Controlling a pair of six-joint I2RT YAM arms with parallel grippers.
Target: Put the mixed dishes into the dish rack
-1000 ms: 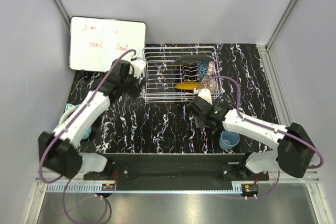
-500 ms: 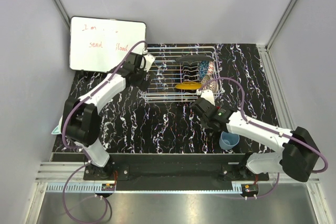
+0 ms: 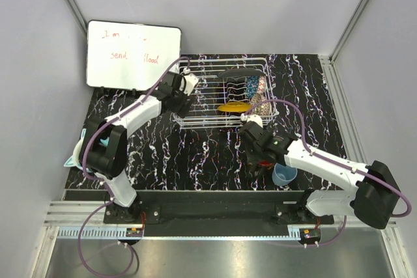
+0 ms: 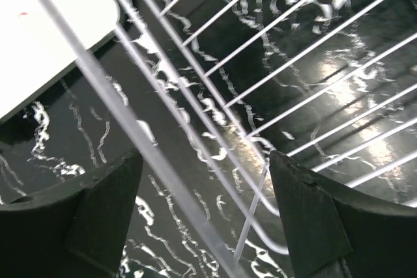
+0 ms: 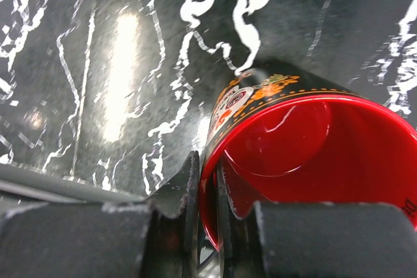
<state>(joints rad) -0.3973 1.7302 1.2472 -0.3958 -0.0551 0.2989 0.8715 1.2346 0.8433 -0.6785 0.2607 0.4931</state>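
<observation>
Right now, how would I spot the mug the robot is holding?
Find the white wire dish rack at the back, then come forward from its right end. There the right gripper pinches the rim of a mug: black outside, shiny red inside, unlike the plain light-blue cup beside it.

Looking down from high behind the near edge, far off, taking in the whole table [image 3: 195,154]. Riding the left wrist, peering close through the rack [image 4: 107,96] wires toward the whiteboard [image 4: 45,24], sharing that rack corner with the overhead. Riding the right wrist, pressing right up against the mug [image 5: 293,154], facing the tabletop.
</observation>
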